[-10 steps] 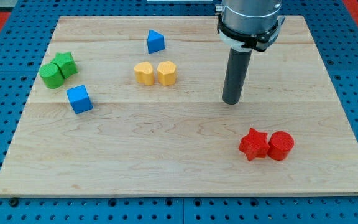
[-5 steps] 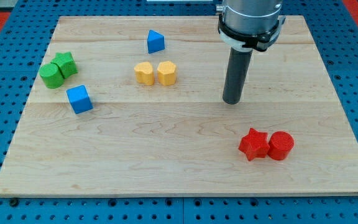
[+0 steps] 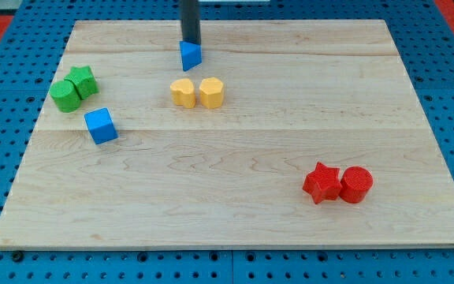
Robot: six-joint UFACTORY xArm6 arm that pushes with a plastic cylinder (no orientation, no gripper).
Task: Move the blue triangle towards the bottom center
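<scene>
The blue triangle (image 3: 191, 56) lies near the top of the wooden board (image 3: 235, 213), left of centre. My tip (image 3: 190, 42) stands right at the triangle's top edge, touching or nearly touching it. The rod rises out of the view's top. Below the triangle sit two yellow blocks (image 3: 197, 92) side by side.
A blue cube (image 3: 101, 125) lies at the left. A green pair (image 3: 73, 87) sits at the far left: a cylinder and a star-like block. A red star (image 3: 321, 183) and a red cylinder (image 3: 357, 184) sit at the lower right.
The rod has jumped from right of centre to the top, just above the blue triangle. The triangle has shifted slightly to the left and down. Other blocks have not moved.
</scene>
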